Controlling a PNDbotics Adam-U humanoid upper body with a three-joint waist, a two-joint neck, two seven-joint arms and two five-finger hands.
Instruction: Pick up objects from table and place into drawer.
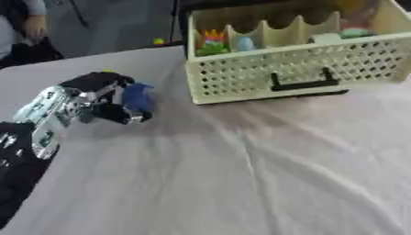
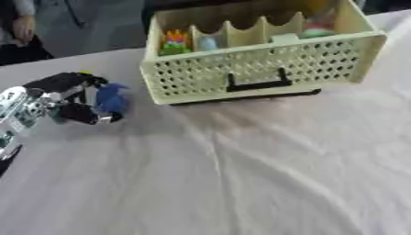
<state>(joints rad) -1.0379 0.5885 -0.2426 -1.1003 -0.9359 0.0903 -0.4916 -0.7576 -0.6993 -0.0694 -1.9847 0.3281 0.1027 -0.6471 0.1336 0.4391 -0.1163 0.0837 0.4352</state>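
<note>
Broadly, a wrinkled pale cloth covers the table point(image 1: 265, 183), whose far right holds the perforated cream drawer point(image 1: 297, 69) with small things already in its compartments, while at far left the left hand point(image 1: 96, 98) curls around a blue object point(image 1: 138, 97), seemingly light, small and best pinched across its middle.
</note>
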